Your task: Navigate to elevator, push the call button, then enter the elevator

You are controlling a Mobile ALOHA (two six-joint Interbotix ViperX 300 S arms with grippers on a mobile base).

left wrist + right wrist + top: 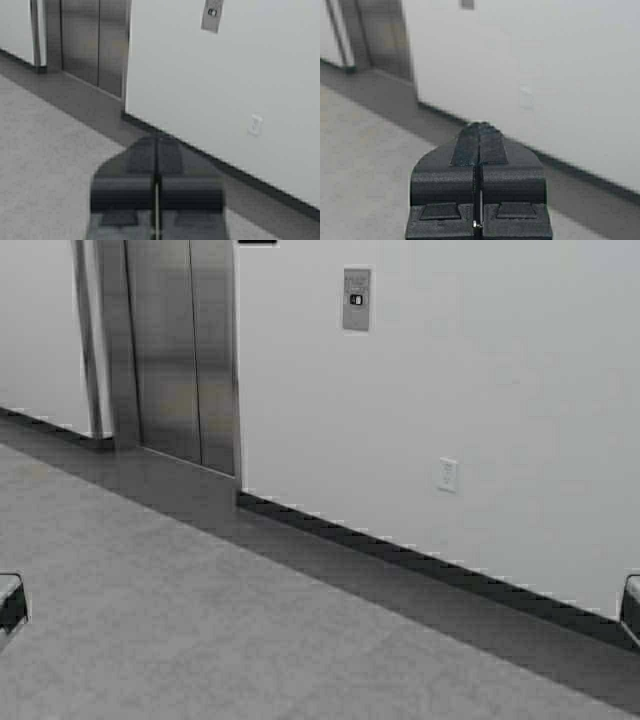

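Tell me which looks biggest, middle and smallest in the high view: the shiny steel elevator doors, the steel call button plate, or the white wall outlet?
1. Shiny steel elevator doors, by far.
2. Steel call button plate.
3. White wall outlet, clearly smaller than the plate.

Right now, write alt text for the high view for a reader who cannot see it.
Closed steel elevator doors stand at the upper left in a white wall, seen across grey floor. A small steel call button plate is on the wall to their right, with a white wall outlet lower down. Only slivers of the arms show at both edges.
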